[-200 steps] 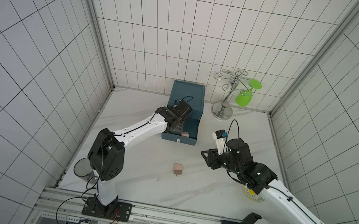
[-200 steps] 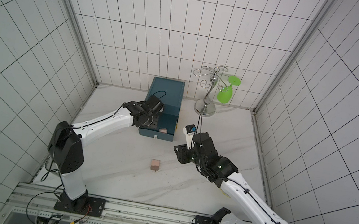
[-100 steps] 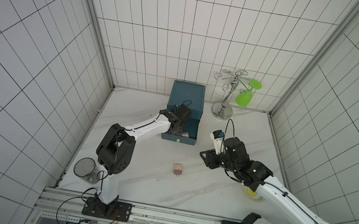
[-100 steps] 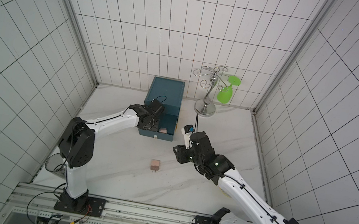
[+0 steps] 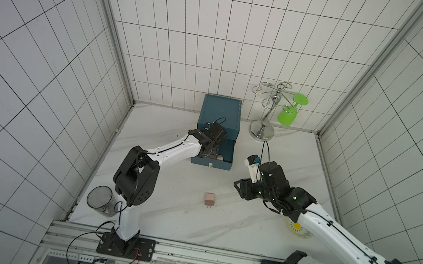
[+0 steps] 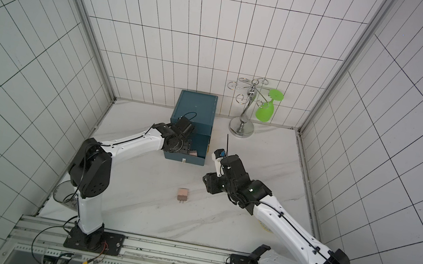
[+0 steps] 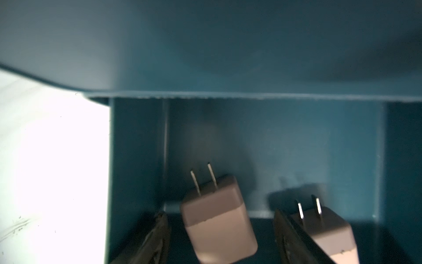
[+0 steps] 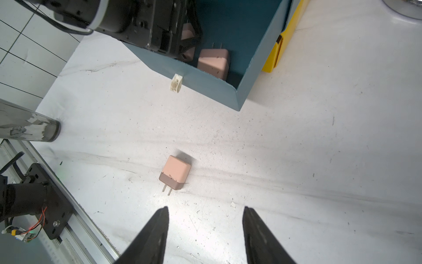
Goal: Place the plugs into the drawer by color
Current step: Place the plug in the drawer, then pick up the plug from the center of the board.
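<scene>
inside the teal drawer (image 7: pixel 274 148), left tool (image 7: pixel 219 212) stands wide around a pinkish plug (image 7: pixel 217 224), clear of its sides; second pinkish plug (image 7: pixel 328 230) lies just beside. over the bench (image 8: pixel 296 160), right tool (image 8: pixel 206 208) hangs parted, holding nothing, near a third pinkish plug (image 8: pixel 175 172).

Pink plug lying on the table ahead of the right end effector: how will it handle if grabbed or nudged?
Probably rigid: the pink plug is a boxy, hard-looking shell. Unlikely to roll; it lies flat on a broad face on the table. Its smooth rounded edges may let it slide or twist if the right end effector pushes off-centre.
</scene>
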Controlling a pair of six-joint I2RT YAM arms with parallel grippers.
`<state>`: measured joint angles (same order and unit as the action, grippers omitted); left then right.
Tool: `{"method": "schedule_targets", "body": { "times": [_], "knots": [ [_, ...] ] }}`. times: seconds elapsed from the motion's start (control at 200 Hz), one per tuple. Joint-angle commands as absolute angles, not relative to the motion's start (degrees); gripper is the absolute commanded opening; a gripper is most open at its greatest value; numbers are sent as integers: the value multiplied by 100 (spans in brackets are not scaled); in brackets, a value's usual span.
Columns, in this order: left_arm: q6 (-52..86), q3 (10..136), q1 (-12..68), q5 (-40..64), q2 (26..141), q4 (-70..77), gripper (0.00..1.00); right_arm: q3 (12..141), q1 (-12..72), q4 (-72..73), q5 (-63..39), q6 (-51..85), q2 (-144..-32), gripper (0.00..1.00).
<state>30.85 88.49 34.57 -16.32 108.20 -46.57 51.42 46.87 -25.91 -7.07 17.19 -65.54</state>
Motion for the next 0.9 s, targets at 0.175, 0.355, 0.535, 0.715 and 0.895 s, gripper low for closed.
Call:
{"method": "schedule_targets", "body": {
  "times": [0.175,0.355,0.535,0.715,0.895],
  "knots": [
    [3364,8143,3608,-1108,8884,-4206,74,5577,5097,-3025,-1015,1766,-7103,57],
    [3379,6308,3530,-288,7076,-2753,75,5651,6277,-3082,216,2875,-7610,68],
    [3364,5750,3465,-1084,6293,-2848,88,5727,6423,-2322,562,3296,-8644,73],
    [3311,5441,3417,-1054,6182,-2795,90,6186,6442,-1893,227,3263,-9701,81],
    [3313,5427,3322,-920,6480,-2817,90,6457,6451,-1827,293,3363,-10284,81]
  ]
}}
